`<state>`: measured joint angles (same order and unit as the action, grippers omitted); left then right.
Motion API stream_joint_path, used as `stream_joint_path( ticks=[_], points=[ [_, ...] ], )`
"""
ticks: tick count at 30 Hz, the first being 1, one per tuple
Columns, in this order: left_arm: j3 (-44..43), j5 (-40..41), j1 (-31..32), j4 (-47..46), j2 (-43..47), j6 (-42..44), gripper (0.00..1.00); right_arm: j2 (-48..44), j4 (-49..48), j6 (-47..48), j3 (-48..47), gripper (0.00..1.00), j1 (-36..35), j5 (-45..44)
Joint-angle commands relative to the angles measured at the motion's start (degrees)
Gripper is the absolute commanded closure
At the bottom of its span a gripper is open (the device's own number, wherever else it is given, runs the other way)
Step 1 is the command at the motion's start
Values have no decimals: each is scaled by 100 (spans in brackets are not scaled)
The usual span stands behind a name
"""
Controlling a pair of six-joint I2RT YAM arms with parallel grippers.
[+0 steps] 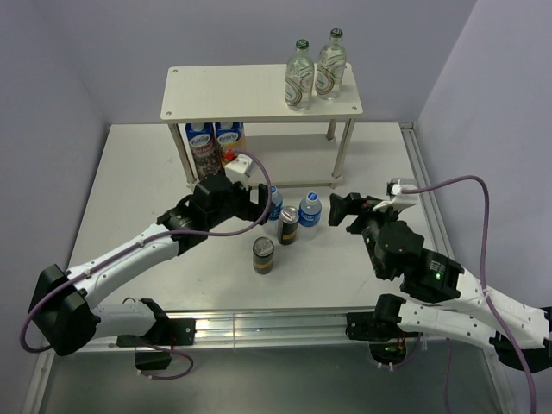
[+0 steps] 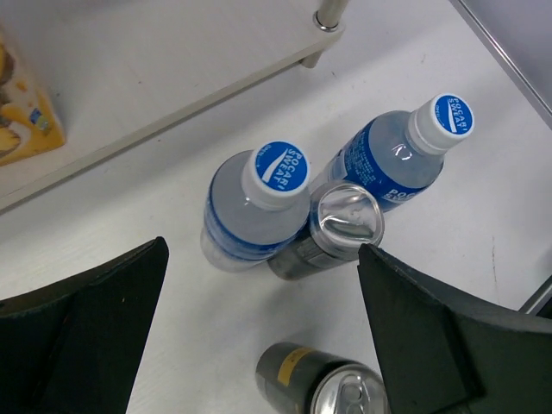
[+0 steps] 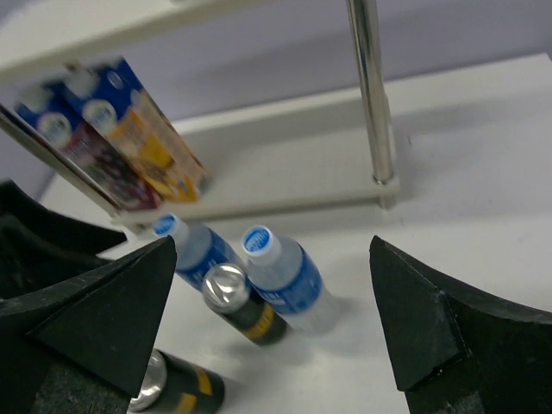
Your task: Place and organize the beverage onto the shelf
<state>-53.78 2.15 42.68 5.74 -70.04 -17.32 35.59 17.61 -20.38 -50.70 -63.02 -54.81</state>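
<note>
On the shelf's point(image 1: 233, 90) top board stand two green-capped glass bottles point(image 1: 299, 78) point(image 1: 331, 67). In front of the shelf, on the table, are two blue-capped water bottles point(image 1: 310, 210) point(image 2: 259, 203) and two dark cans point(image 1: 289, 226) point(image 1: 263, 255). My left gripper point(image 1: 259, 203) hangs open just left of and above this cluster; its wrist view looks down on the bottles and the middle can point(image 2: 341, 228). The right gripper point(image 1: 341, 211) is open to the right of the cluster, facing the nearer water bottle point(image 3: 289, 276). Neither holds anything.
Two drink cartons point(image 1: 214, 142) stand on the shelf's lower board point(image 3: 293, 164) at its left end. A silver shelf leg point(image 3: 371, 95) rises behind the bottles. Grey walls close in the table; a metal rail point(image 1: 259, 323) runs along its near edge.
</note>
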Motion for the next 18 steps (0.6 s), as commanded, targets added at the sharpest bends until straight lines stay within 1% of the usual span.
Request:
stream_joint_path(
  ticks=[1,6,14,18],
  points=[
    [166,373,162,-924,-194,-236,1,-376,761,-668,156,0,-43,-144],
    [315,514,355,-1381,-641,-289,2,-772,1078,-660,332,0,-43,-215],
    [157,1383,593,-1909,-1389,-333,3,-896,1078,-625,438,0,-43,-145],
    [96,1726,645,-2085,-1539,-395,3,-888,1052,-599,438,0,-35,-101]
  ],
)
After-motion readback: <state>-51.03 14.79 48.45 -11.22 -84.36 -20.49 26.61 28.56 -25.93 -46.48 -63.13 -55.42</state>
